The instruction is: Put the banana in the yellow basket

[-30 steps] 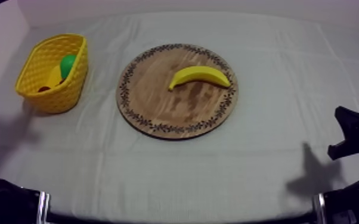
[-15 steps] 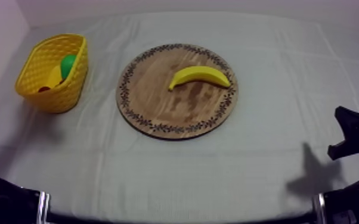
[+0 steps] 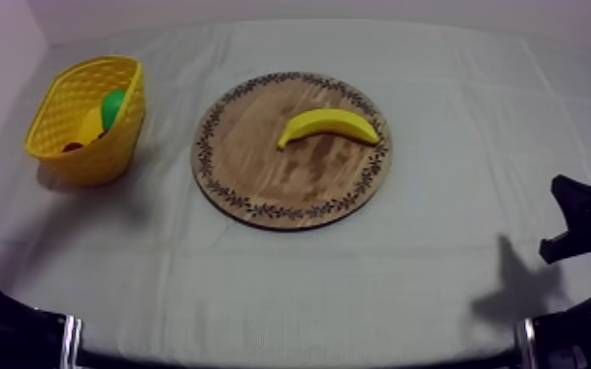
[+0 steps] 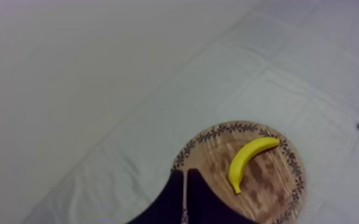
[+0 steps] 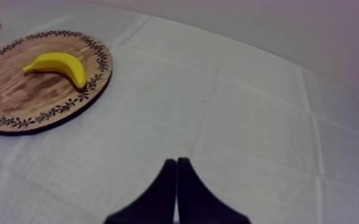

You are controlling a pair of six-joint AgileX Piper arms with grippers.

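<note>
Yellow banana [image 3: 329, 126] lies on the wooden board's [image 3: 260, 182] far right part, well apart from the yellow basket [image 3: 93, 162] at left; left end effector [image 4: 185, 174] and right end effector [image 5: 176, 162] are both pressed together, empty

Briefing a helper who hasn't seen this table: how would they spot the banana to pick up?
Find the big round wooden board with the patterned rim. The banana lies alone on it, toward the far right. The other fruit sits inside the yellow basket at the left.
</note>
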